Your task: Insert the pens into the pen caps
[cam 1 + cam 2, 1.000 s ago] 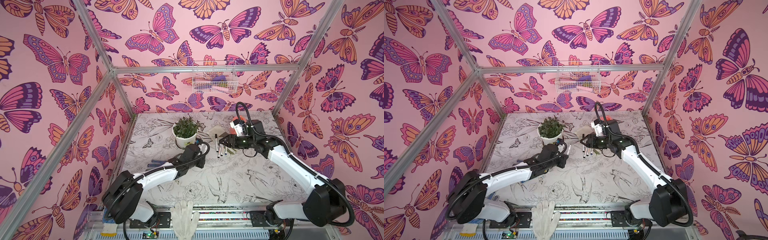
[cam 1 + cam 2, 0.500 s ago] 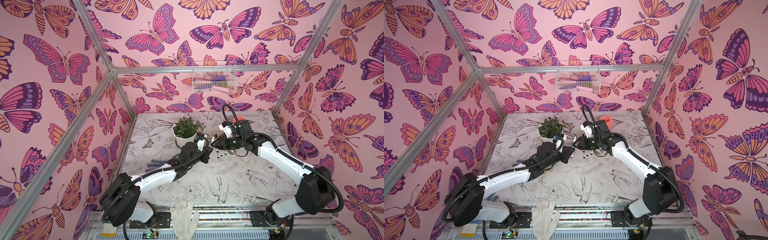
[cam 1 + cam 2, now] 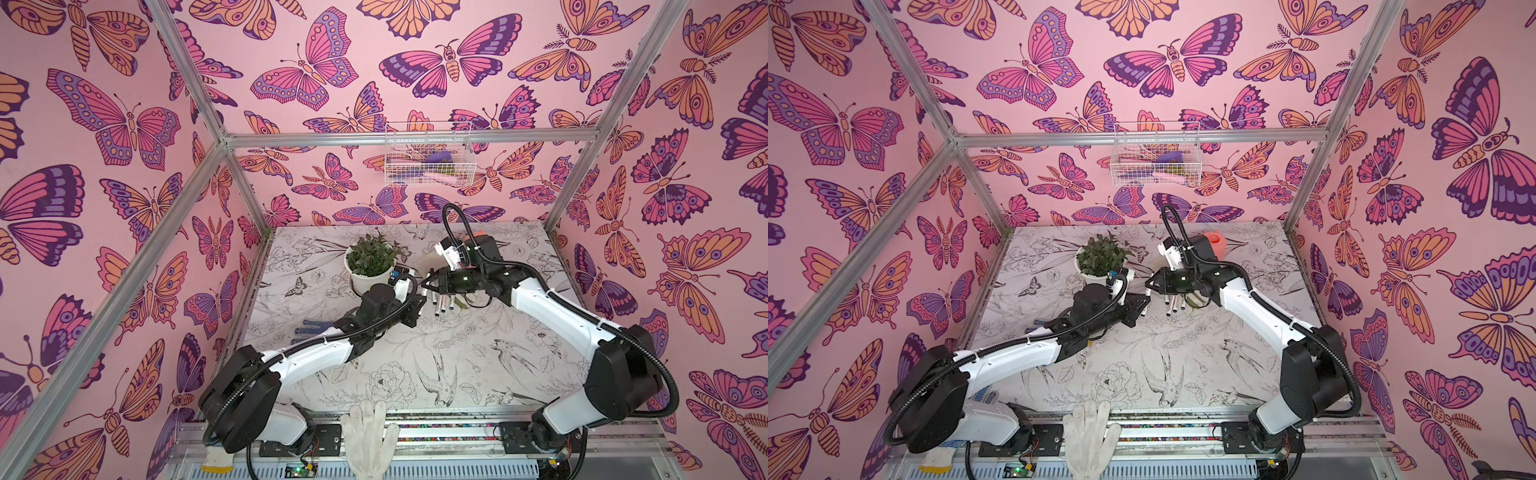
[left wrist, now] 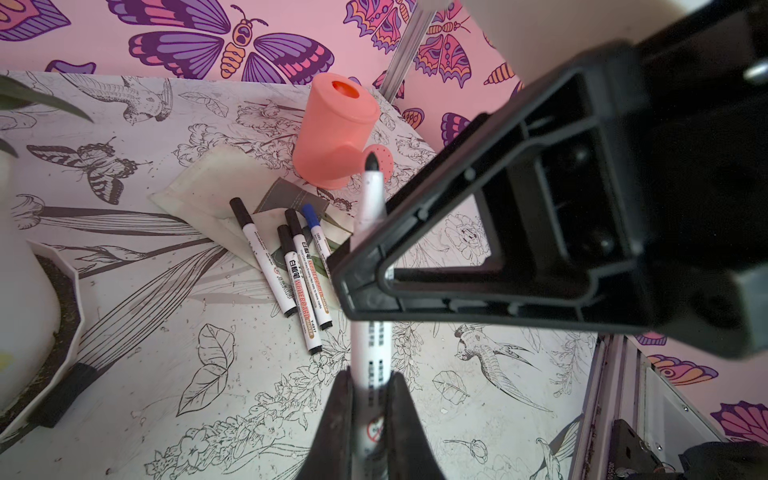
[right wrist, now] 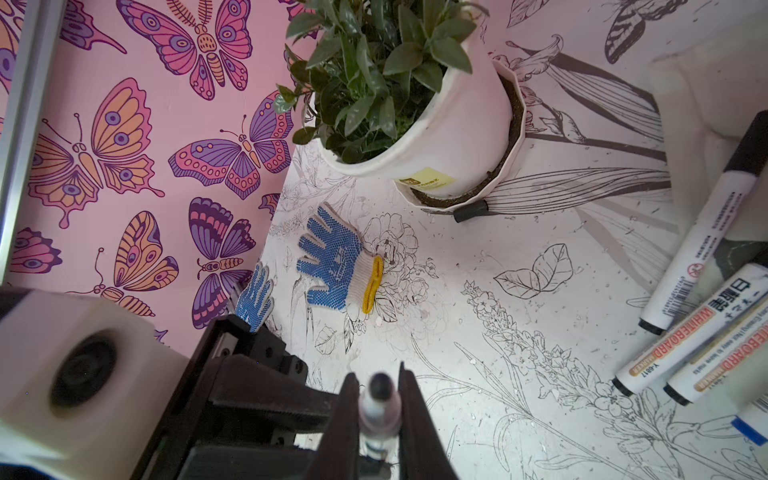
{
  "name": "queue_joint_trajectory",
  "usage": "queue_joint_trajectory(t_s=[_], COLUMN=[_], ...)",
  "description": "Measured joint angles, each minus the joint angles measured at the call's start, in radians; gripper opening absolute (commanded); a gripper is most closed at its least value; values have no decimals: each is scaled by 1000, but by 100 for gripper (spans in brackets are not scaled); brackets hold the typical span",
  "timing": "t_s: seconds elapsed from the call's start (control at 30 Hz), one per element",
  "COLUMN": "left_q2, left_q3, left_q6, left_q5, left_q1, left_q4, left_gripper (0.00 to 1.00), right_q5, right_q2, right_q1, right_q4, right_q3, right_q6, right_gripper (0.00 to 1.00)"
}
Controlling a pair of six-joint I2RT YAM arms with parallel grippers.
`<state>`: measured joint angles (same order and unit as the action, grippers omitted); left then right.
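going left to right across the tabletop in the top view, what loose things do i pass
blue-dotted white knit glove → green plant in a white pot → cluster of capped white marker pens lying flat → coral plastic watering can, mostly hidden behind the right arm

Held pen (image 4: 371, 353) mid-barrel hidden behind right claw (image 4: 354, 283); blue-capped pen (image 5: 748, 428), seemingly, cut off at edge.

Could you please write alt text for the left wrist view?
The left gripper holds an uncapped pen, dark tip pointing away, while the right gripper grips it nearer the tip. Beyond, four capped pens lie on the table by a coral watering can.
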<state>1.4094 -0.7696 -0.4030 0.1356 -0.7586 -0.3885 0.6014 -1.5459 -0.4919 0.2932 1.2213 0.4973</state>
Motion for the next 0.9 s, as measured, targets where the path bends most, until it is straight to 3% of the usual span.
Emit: queue_joint_trajectory(t_s=[0.1,0.47,0.67,0.8,0.9], left_q2=[5,35,66,74,74], left_q3=[0,-32,-61,-64,-64], left_q6=[2,12,25,18,4], left_q5=[6,24,29,37,30], left_q1=[-1,-1,3,6,8], left_q4=[-6,-5,0,0,-3], left_gripper=[33,28,15,0,0], right_q5=[11,21,17,9,7], right_q2=[0,2,9,10,11], right_q1=[-2,-2,-2,-1,-1], right_q4=[0,2,8,10,10], right_q3=[0,0,0,-1,-1], right_q6=[0,-4,-6,-8,-10], right_gripper=[0,0,0,0,31])
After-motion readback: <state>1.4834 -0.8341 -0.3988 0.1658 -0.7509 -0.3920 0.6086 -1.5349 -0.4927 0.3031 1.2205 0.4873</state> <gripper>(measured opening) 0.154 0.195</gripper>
